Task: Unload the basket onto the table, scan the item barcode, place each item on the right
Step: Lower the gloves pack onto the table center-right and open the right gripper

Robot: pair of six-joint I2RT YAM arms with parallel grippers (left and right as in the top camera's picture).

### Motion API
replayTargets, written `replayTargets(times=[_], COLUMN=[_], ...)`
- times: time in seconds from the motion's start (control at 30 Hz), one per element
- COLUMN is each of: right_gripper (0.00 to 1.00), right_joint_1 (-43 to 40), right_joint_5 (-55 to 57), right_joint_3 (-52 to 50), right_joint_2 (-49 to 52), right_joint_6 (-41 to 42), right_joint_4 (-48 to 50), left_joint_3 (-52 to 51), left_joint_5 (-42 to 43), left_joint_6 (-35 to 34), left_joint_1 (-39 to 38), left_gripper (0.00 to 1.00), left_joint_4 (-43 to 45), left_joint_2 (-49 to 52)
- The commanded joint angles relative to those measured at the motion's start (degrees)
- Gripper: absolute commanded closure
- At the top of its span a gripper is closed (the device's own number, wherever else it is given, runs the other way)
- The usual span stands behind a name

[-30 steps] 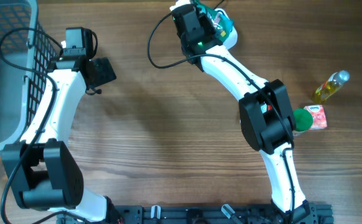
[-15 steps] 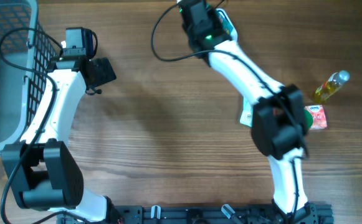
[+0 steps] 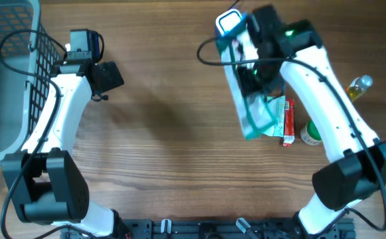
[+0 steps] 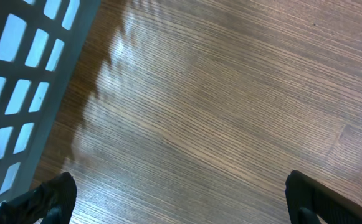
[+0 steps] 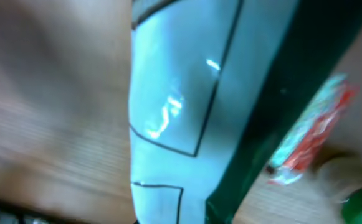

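The item is a green and pale-blue bag [image 3: 252, 99]. It hangs lengthwise under my right gripper [image 3: 244, 48], which is shut on its top end above the right half of the table. The right wrist view is blurred. There the bag [image 5: 174, 93] fills the middle of the frame, showing a pale panel with black outlined boxes and a dark green side. The fingers are hidden behind it, and I can make out no barcode. My left gripper [image 3: 107, 76] is open and empty over bare wood, beside the basket. In its wrist view the left gripper [image 4: 184, 208] has its two tips far apart.
A grey plastic basket [image 3: 6, 79] fills the far left, and its wall [image 4: 19, 93] shows in the left wrist view. A red and white packet [image 3: 287, 121], a green-capped thing [image 3: 311, 133] and a yellow bottle [image 3: 355, 89] lie on the right.
My right arm has swung from the far middle edge toward the right and nearer, carrying the bag, which now hangs lengthwise over the table. The left arm has not moved.
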Motion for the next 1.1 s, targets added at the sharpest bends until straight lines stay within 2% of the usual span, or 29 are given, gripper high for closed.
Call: replayTargets(times=[0.0, 0.13, 0.23, 0.27, 0.33, 0.37, 0.67, 0.73, 0.77, 0.87, 1.07], right_gripper=[0.96, 0.96, 0.95, 0.9, 0.5, 0.43, 0.33, 0.2, 0.0, 0.0, 0.01], right_joint_1=[0.02, -0.15, -0.15, -0.15, -0.13, -0.15, -0.13, -0.13, -0.13, -0.13, -0.13], right_joint_5=[-4.98, -2.27, 4.28, 6.23, 8.22, 8.66, 10.38, 10.36, 10.34, 10.34, 10.34], right_joint_3=[-9.27, -17.05, -19.12, -19.3, -19.3, -19.3, -19.34, -19.34, -19.34, -19.34, -19.34], right_joint_2=[0.9, 0.9, 0.9, 0.9, 0.9, 0.9, 0.9, 0.9, 0.9, 0.9, 0.9], right_joint_6=[2.14, 8.37, 12.15, 12.26, 12.24, 12.2, 12.39, 12.39, 12.35, 12.07, 11.85], right_joint_4=[2.95, 11.04, 12.22, 12.24, 12.22, 12.22, 14.45, 15.5, 15.93, 17.25, 34.62], left_joint_3=[0.44, 0.44, 0.44, 0.44, 0.44, 0.44, 0.44, 0.44, 0.44, 0.44, 0.44], left_joint_5=[-0.72, -0.72, -0.72, -0.72, -0.72, -0.72, -0.72, -0.72, -0.72, -0.72, -0.72], left_joint_6=[-0.09, -0.09, -0.09, -0.09, -0.09, -0.09, -0.09, -0.09, -0.09, -0.09, -0.09], left_joint_1=[0.11, 0.09, 0.11, 0.11, 0.11, 0.11, 0.11, 0.11, 0.11, 0.11, 0.11], left_gripper=[0.0, 0.0, 0.0, 0.0, 0.0, 0.0, 0.0, 0.0, 0.0, 0.0, 0.0], left_joint_4=[-0.02, 0.0, -0.02, -0.02, 0.0, 0.0, 0.0, 0.0, 0.0, 0.0, 0.0], left_joint_2=[-0.07, -0.07, -0.07, -0.07, -0.07, -0.07, -0.07, -0.07, -0.07, -0.07, -0.07])
